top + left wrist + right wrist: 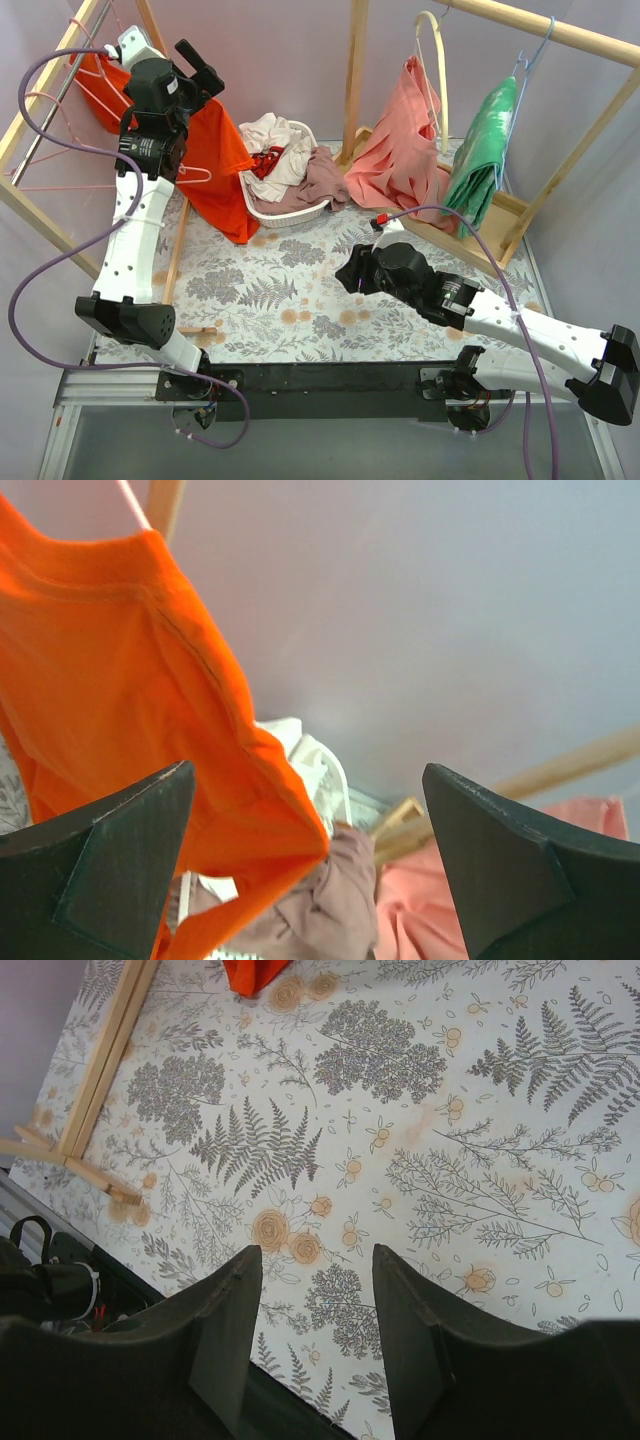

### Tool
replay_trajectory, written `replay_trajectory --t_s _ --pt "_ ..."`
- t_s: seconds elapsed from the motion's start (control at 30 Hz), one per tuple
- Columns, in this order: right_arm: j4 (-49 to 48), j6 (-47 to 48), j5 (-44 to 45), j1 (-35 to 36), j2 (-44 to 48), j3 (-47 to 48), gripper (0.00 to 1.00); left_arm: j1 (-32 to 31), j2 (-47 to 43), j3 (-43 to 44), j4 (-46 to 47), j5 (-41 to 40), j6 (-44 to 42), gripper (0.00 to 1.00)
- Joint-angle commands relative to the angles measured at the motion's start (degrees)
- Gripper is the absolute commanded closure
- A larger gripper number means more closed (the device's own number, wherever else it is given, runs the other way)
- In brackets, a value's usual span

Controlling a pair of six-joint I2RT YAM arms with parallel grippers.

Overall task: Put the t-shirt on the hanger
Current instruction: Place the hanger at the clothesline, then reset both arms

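Floral tablecloth (300, 290) under a wooden rack (352, 70). T-shirt (215, 165) hangs at the rack's left end on the pink wire hanger (200, 176), its hem dropping beside a white laundry basket (290, 212). Left gripper (308, 770) raised close by the shirt, jaws spread wide, nothing between them. Right gripper (318, 1252) low over bare cloth, jaws half apart, empty.

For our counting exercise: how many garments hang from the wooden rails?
3: the orange t-shirt on the left rail; the salmon-pink garment and the green garment on the right rail. The left arm may hide more.
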State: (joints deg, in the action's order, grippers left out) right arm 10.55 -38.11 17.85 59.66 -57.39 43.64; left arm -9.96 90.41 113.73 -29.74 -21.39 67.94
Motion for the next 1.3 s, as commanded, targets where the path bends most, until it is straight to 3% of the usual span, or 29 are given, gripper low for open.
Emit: replay_trajectory --t_s 0.0,0.1,0.2,0.33,0.53,0.6,0.63,0.73,0.87,1.27 --pt "-1.84 1.1 0.87 0.28 1.84 1.8 0.44 0.02 -4.01 3.33 -5.15 10.99 -2.11 0.02" --pt "-1.84 1.37 1.49 0.28 2.8 1.8 0.42 -2.52 -3.93 6.15 -8.84 13.56 -3.78 0.02" --pt "-1.76 1.81 2.36 0.28 3.68 1.72 0.4 -8.48 -4.63 6.59 -10.16 10.16 -5.97 0.02" --pt "-0.62 1.98 4.74 0.28 5.17 1.54 0.38 -23.56 -6.12 3.44 -12.01 2.53 -6.95 0.02" --pt "2.02 1.37 9.22 0.28 11.41 -2.06 0.32 -45.45 -12.7 -16.3 -9.55 -11.19 -3.18 0.02" --pt "2.81 0.76 10.27 0.28 14.47 -4.07 0.31 -49.26 -14.2 -22.12 -9.29 -12.54 -0.54 0.02" --pt "2.99 0.15 10.45 0.28 15.54 -4.78 0.31 -51.37 -16.91 -29.02 -7.46 -12.02 0.43 0.02" --pt "3.87 -1.18 10.81 0.28 19.41 -7.86 0.31 -53.67 -21.84 -42.47 -1.93 -8.15 3.59 0.02" --pt "4.83 -3.55 11.86 0.28 22.93 -12.34 0.31 -55.25 -26.25 -53.41 1.08 -5.15 9.04 0.02" --pt "5.19 -5.75 13.27 0.28 26.71 -17.27 0.31 -56.23 -29.59 -59.86 1.52 -5.85 10.9 0.02"
